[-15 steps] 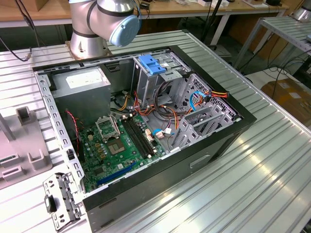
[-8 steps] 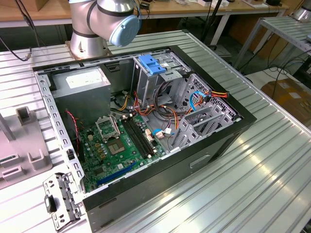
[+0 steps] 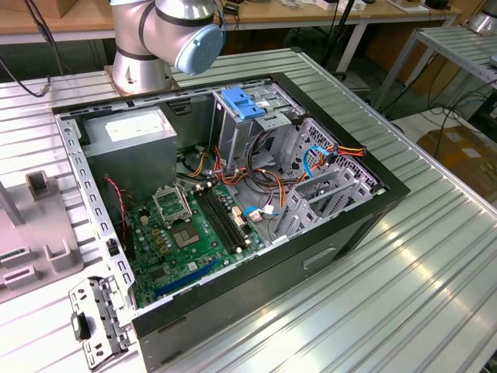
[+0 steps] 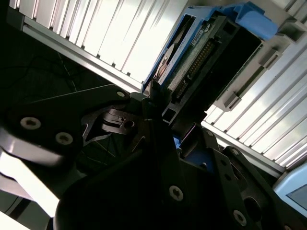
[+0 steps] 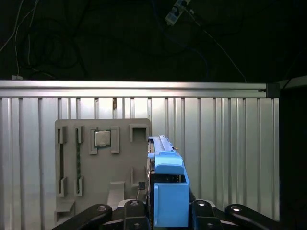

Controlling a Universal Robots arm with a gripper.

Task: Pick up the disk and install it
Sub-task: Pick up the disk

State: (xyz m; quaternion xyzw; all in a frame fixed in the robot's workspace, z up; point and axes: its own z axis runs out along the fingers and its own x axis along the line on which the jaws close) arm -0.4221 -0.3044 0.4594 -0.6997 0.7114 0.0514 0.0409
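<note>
In the first wrist view the disk [image 5: 168, 191], a flat rectangular hard drive in a blue plastic carrier, stands on edge between the two black fingers of the gripper [image 5: 169, 213]; the fingers sit narrow, pressed against the carrier from both sides, so I judge them clamped on it. In the second wrist view the disk [image 4: 201, 52] shows its dark connector edge, with one of the fingers [image 4: 139, 100] touching its near end. Just beside the disk lies a flat grey fixture plate [image 5: 103, 167] with moulded slots, one holding a small square silver processor chip [image 5: 101, 138]; all of it is over the ribbed aluminium table [image 5: 230, 143]. The disk is lifted well clear of the table. In the exterior view the open black computer case [image 3: 342, 233] lies on its side, its green motherboard [image 3: 186, 233] exposed and a blue plastic bracket [image 3: 243, 103] at the top of the grey metal drive cage [image 3: 233, 132]. By my reading the grasp is made; the installing is not yet done, since the disk is by the fixture plate and not in the case.
</note>
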